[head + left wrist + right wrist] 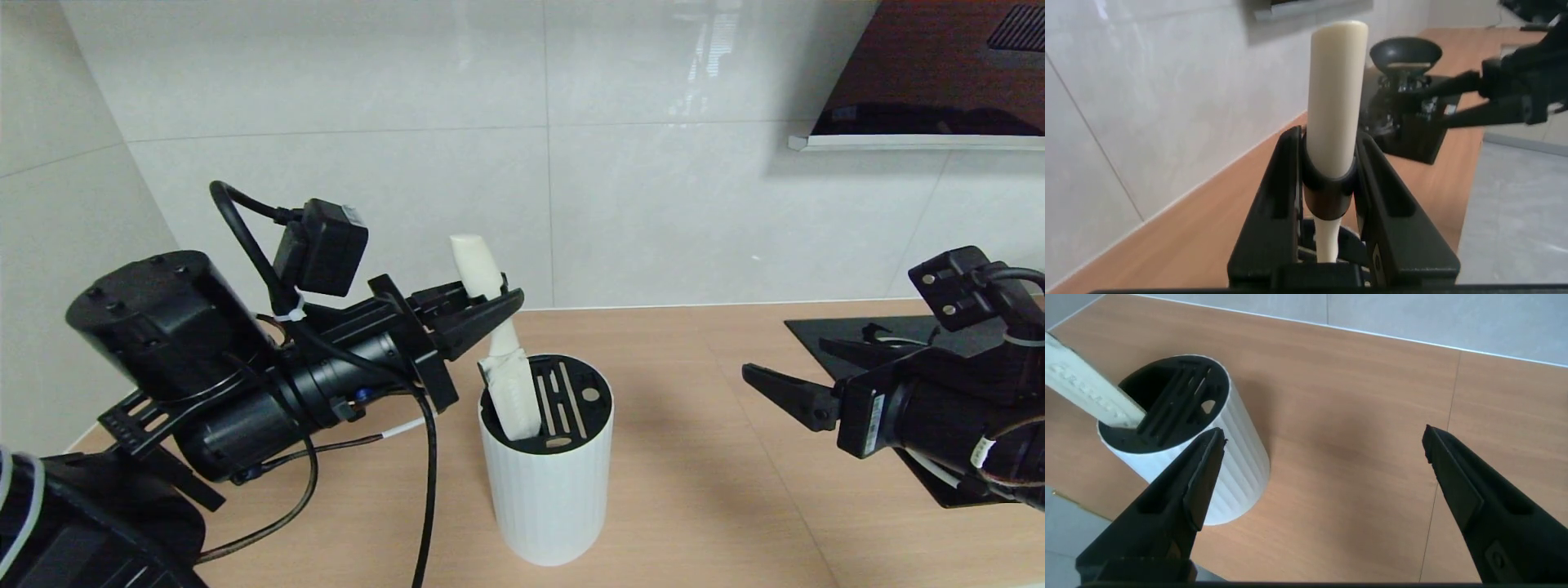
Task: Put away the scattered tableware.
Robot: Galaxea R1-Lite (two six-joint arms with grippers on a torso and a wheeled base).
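Left tool (490,306): mine, clenched on utensil (478,261) handle, just above holder (555,482). Utensil tilted, lower end inside holder's wide slot, handle not yet let go. Right tool (1319,445): spread, grasping nothing, beside holder over tabletop (718,490).

Progress, my guess: this piece nearly stowed; lowering, release and retreat left. Whether more tableware waits, cannot tell.

Left wrist view gives grip on handle up close. Right wrist view gives slot entry from above.

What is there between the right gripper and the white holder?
Only bare wooden counter. In the head view nothing lies between the right gripper and the holder, and the right wrist view shows the same.
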